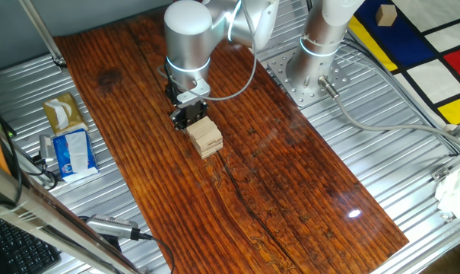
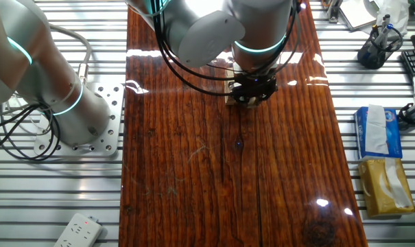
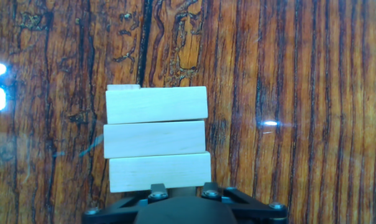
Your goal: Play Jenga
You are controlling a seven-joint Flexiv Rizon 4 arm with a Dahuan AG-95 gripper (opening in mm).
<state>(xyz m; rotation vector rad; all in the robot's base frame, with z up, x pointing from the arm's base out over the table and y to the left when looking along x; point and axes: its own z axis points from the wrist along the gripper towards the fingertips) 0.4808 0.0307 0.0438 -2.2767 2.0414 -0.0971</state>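
The Jenga tower [image 1: 204,137] of pale wooden blocks stands on the dark wooden board [image 1: 290,183], left of its middle. The hand view looks straight down on its top layer of three side-by-side blocks [image 3: 156,146]; a sliver of a lower block [image 3: 123,87] sticks out at the far left corner. My black gripper [image 1: 190,116] hangs right beside the tower, at its top edge. In the hand view the gripper [image 3: 183,190] shows two finger stubs apart, at the nearest block's edge, with a block's end between them. In the other fixed view the gripper [image 2: 254,92] hides most of the tower [image 2: 230,97].
A blue-and-white tissue packet [image 1: 71,152] and a tan tissue box [image 1: 62,114] lie on the metal table left of the board. A lone wooden cube [image 1: 385,14] sits far right. The arm's base [image 1: 313,68] stands behind the board. A power strip [image 2: 77,230] lies nearby.
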